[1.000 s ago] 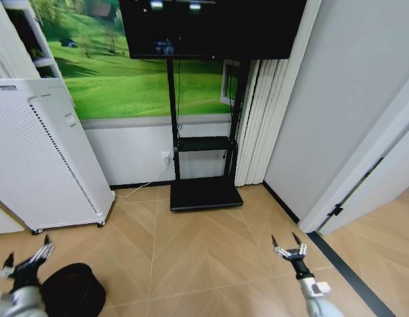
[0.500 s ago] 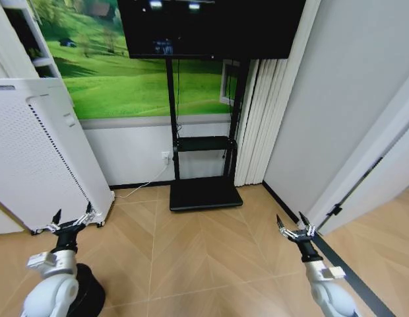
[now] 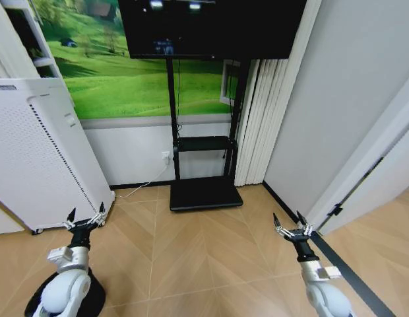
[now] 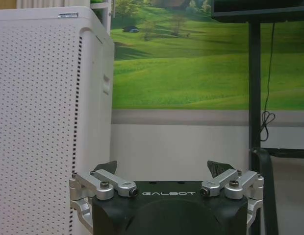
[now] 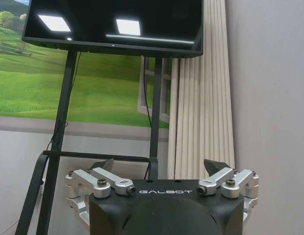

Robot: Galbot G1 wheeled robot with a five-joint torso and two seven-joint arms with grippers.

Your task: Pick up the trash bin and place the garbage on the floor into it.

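Observation:
The black trash bin (image 3: 95, 297) stands on the floor at the lower left of the head view, mostly hidden behind my left arm. My left gripper (image 3: 86, 217) is raised above the bin and open, holding nothing; its spread fingers (image 4: 107, 168) point toward the wall in the left wrist view. On the lower right, my right gripper (image 3: 290, 224) is also raised and open, with nothing between its fingers (image 5: 215, 166). The garbage is out of view.
A tall white perforated appliance (image 3: 39, 152) on wheels stands at the left. A black TV stand (image 3: 204, 191) with a screen is at the back wall, white curtains (image 3: 260, 125) beside it. A doorway (image 3: 382, 191) opens at the right. Wood floor lies between.
My left arm rose from beside the bin to above it and now covers most of it. My right gripper lifted slightly. Both stayed open.

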